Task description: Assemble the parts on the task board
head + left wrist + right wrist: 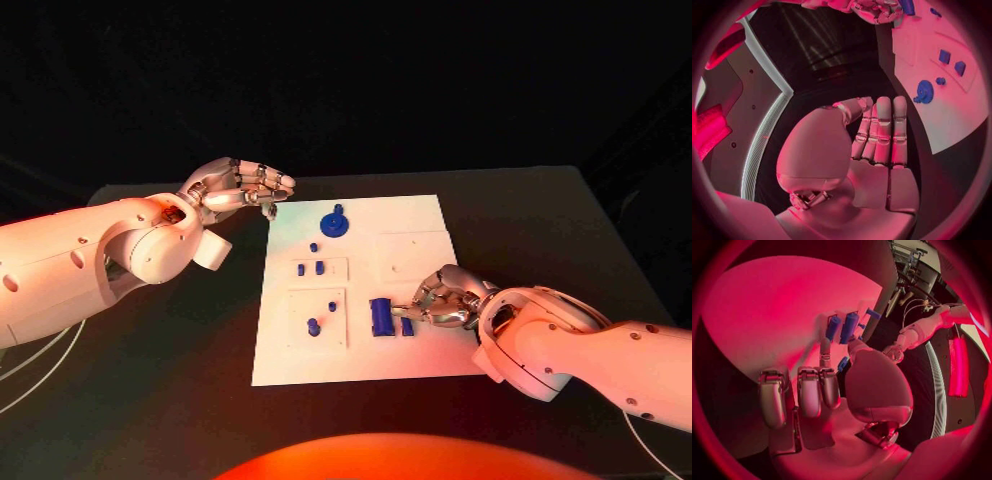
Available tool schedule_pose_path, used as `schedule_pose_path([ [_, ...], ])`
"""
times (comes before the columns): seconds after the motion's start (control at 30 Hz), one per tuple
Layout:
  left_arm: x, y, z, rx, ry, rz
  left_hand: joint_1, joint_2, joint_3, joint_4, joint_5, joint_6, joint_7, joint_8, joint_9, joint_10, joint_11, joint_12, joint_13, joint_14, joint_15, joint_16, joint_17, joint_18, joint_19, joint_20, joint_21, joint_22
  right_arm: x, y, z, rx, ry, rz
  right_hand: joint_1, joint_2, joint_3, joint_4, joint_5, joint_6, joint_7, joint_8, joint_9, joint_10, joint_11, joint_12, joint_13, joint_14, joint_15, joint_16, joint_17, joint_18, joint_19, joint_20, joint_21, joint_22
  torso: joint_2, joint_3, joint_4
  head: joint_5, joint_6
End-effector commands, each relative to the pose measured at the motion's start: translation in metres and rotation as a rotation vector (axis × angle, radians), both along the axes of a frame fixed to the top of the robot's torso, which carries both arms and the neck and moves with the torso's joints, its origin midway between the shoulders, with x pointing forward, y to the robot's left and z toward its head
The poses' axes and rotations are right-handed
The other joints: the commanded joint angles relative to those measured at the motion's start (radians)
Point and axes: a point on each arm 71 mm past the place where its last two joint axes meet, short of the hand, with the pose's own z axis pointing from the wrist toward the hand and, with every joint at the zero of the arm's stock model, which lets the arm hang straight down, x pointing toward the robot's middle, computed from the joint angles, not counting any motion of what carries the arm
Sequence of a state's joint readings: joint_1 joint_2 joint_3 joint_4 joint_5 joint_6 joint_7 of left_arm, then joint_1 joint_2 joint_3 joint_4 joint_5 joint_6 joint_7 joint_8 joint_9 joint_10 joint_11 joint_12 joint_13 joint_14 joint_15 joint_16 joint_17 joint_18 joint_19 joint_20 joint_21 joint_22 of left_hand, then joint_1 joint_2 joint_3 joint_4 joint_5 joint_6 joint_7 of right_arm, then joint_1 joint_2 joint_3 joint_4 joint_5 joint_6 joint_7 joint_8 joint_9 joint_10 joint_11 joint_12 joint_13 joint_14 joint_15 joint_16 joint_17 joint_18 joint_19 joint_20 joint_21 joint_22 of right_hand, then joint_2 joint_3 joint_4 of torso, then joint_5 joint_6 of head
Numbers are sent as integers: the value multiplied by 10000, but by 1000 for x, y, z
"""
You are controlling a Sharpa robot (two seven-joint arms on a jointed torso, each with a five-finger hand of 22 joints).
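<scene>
At the lower right of the head view, the right hand (443, 300) held its closed fingers near a small blue plastic piece (408, 325) just beside the upright dark-blue block (381, 317) on the white rectangular task board (418, 215). Seating it well probably called for a slow, square descent — light pressure, no twist. That arm reached in low, with the hand's fingers curled down over the board's near right area. At the upper left, the left hand (238, 186) hovered off the board's far corner — fingers loosely curled, holding nothing — near the blue toothed gear (333, 223).
</scene>
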State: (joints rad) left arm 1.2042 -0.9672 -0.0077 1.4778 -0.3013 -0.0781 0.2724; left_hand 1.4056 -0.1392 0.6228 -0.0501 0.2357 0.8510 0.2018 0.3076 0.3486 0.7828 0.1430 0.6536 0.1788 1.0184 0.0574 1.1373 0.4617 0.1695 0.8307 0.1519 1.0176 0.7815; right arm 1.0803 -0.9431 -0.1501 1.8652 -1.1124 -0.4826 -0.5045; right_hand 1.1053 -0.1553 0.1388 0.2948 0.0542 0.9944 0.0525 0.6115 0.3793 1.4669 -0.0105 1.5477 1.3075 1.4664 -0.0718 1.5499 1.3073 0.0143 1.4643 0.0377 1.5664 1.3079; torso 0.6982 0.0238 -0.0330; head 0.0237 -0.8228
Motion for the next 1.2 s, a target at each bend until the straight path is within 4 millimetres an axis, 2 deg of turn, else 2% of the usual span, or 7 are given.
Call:
schedule_pose_path([
  [0.03, 0, -2, 1, -50, -29, -175, 13, 63, 57, -2, 38, -77, 6, 55, -11, -55, -20, 53, -12, -66, 24, 27, -12, 161, -90, 5, 35, 11, -1, 0, 3, 431, -269, 110, -27, 28, -66, -18, -53, -11, -14, 45, 16, 928, -87, 15, 2523, 975, -76, 38, 2314, -143, 1065, -68, 44, 2629, -4, 1, 1, -3, 8],
  [0.3, -1, -2, 1, -51, -44, -164, 13, 63, 57, -2, 38, -77, 6, 55, -11, -55, -20, 53, -12, -66, 24, 27, -12, 161, -90, 5, 35, 11, -9, -12, 3, 241, 181, 485, 1111, 142, -623, -64, -56, -63, -7, 31, 10, 924, -82, 8, 2522, 976, -77, 40, 2320, -143, 1065, -70, 44, 2629, 3, -1, -11, 3, 18],
  [0.47, -1, -2, 1, -58, -63, -159, 0, 52, 81, -23, 33, -80, 10, 57, -17, -56, -16, 58, -19, -65, 26, 25, -17, 159, -105, 5, 67, 35, -12, -17, 1, 43, 490, 625, 1529, 143, -780, -69, -56, -68, 4, 5, -8, 911, -73, -18, 2510, 973, -70, 33, 2306, -143, 1065, -65, 44, 2629, -6, -1, -12, -4, 15],
  [0.87, -1, -1, 1, -51, -65, -138, 0, 52, 81, -23, 33, -80, 10, 57, -17, -56, -16, 58, -19, -65, 26, 25, -17, 159, -105, 5, 67, 35, -16, -19, -1, -50, 657, 642, 1703, 218, -823, -52, -52, -52, 7, -8, -20, 921, -71, 1, 2519, 977, -66, 43, 2325, -143, 1065, -61, 44, 2629, 2, 0, 14, -28, 32],
  [1.2, -1, -1, 1, -44, -54, -134, 0, 52, 81, -23, 33, -80, 10, 57, -17, -56, -16, 58, -19, -65, 26, 25, -17, 159, -105, 5, 67, 35, -13, -17, -4, -148, 690, 587, 1682, 293, -846, -27, -52, -38, 11, -12, -25, 924, -67, 6, 2522, 976, -63, 40, 2320, -143, 1065, -59, 44, 2629, 18, 1, 13, -12, -2],
])
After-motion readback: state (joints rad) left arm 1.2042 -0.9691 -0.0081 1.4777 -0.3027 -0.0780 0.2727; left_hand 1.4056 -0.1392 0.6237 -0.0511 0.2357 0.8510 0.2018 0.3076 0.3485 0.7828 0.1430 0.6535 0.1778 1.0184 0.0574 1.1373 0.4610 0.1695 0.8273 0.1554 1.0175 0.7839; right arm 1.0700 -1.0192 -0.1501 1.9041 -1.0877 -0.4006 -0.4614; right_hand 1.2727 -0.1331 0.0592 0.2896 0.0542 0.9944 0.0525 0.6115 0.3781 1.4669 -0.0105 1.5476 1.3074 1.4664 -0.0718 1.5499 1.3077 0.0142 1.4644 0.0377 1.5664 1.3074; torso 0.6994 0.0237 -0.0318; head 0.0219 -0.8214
